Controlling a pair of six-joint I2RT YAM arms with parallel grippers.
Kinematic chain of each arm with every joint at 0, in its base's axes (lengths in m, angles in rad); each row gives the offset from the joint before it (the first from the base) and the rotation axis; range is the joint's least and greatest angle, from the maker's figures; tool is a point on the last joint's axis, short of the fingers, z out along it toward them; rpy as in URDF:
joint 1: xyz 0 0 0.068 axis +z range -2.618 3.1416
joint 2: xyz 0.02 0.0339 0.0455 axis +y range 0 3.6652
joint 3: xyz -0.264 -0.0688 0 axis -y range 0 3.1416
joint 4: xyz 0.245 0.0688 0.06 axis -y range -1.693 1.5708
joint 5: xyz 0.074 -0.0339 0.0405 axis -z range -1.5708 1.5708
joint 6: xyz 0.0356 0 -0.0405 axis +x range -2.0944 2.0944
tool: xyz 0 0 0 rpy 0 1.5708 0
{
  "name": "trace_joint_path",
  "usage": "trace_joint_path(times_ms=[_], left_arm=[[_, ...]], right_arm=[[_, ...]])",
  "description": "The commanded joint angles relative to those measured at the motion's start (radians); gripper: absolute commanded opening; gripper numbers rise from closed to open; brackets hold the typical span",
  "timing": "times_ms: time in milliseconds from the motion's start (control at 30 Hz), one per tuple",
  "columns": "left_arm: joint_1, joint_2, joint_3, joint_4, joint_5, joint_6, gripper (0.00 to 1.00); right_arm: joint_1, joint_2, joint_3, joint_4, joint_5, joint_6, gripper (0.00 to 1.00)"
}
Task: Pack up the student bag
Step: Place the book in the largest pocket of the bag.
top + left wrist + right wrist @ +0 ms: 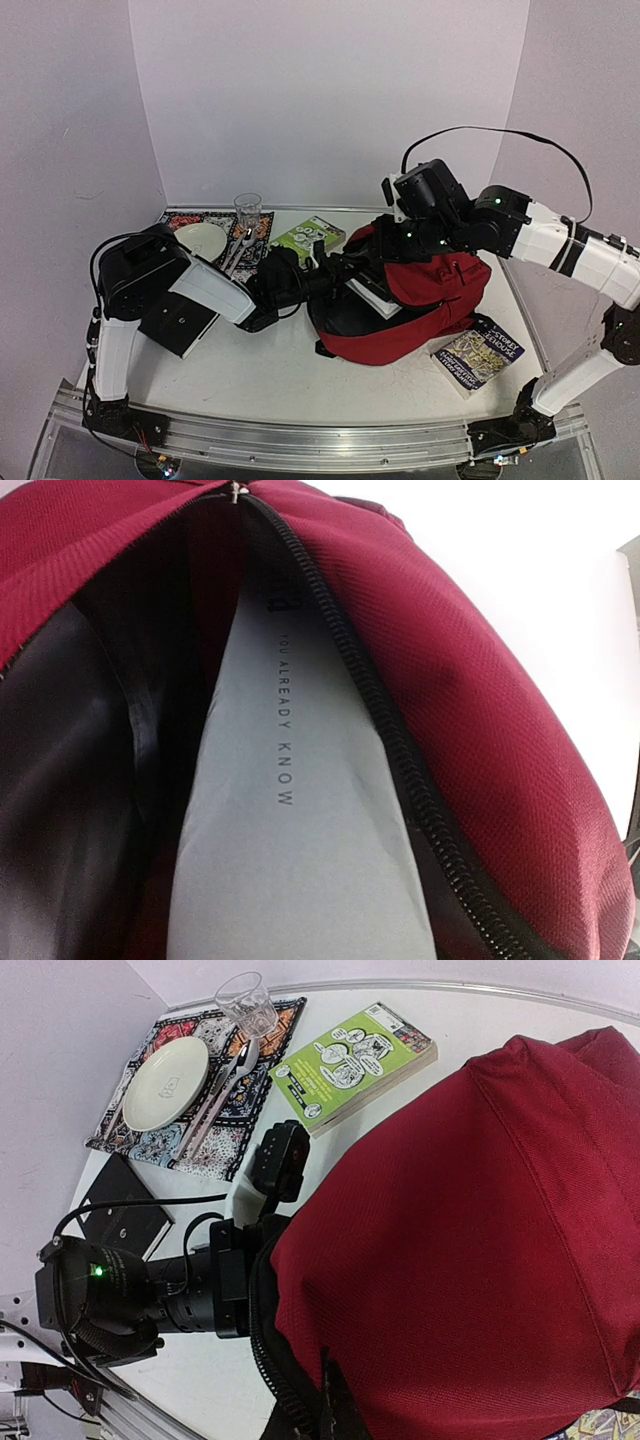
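Inside the student bag [440,290], grey book [290,860] sits partly in; right gripper [395,238] clamps the fabric, left gripper [338,272] I cannot tell; push deeper.

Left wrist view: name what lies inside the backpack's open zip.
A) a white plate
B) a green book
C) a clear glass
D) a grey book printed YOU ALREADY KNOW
D: the grey book with that lettering fills the gap beside the black zip teeth of the student bag.
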Motion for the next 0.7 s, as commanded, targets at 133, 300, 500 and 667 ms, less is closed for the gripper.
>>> trace_joint_path(times_ms=[133,300,500,667], left_arm=[[-0.018,0.101,0.139,0.182,0.005,-0.058,0.37],[-0.023,0.144,0.172,0.156,-0.017,-0.021,0.37],[-0.023,0.211,0.257,0.086,0.01,0.028,0.41],[-0.023,0.269,0.306,0.038,0.03,0.051,0.44]], right_arm=[[0.002,0.004,0.088,0.02,-0.057,-0.025,0.0],[0.002,0.019,0.113,0.026,-0.082,-0.032,0.0],[0.001,0.014,0.101,0.028,-0.08,-0.031,0.0],[0.001,-0.001,0.078,0.028,-0.056,-0.028,0.0]])
